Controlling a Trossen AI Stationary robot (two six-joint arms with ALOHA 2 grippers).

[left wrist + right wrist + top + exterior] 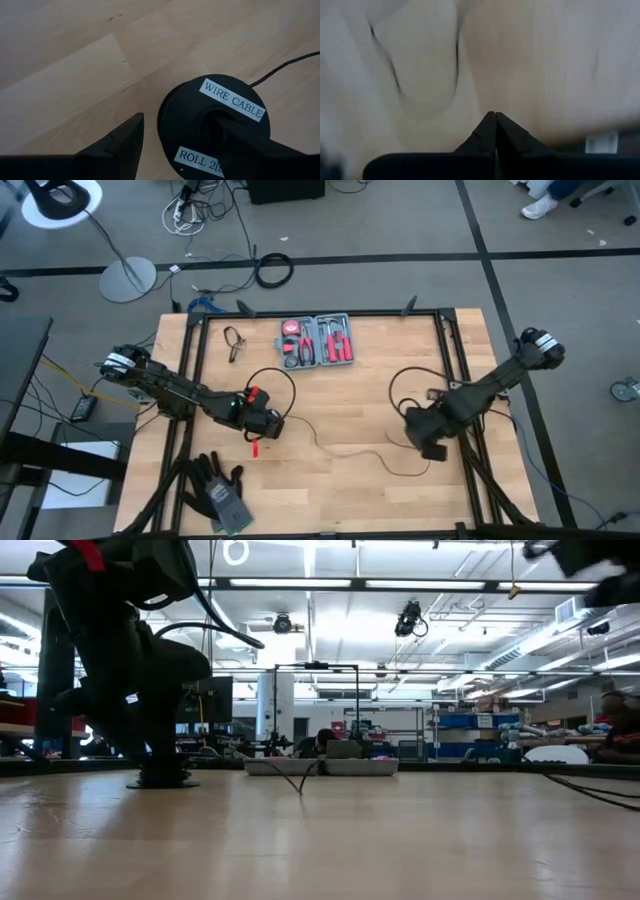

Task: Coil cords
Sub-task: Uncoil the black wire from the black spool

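A black spool labelled "WIRE CABLE" and "ROLL 2" lies flat on the wooden table, left of centre. A thin black wire runs from it in loops across the table toward the right arm; it also shows in the low view. My left gripper is open over the spool, one finger in its centre and one outside its rim. My right gripper is shut well above the table at the right; its wrist view shows blurred wire loops ahead and nothing between the fingertips. My left gripper has one finger in the spool's centre hole and the other finger outside the rim, with a strip of table between it and the rim. It comes slanting from above. Whether the inner finger touches the hub, I cannot tell.
An open grey tool kit lies at the far middle, a small hand tool to its left. Black gloves lie at the near left. A small red piece lies by the left gripper. Black frame rails cross the table.
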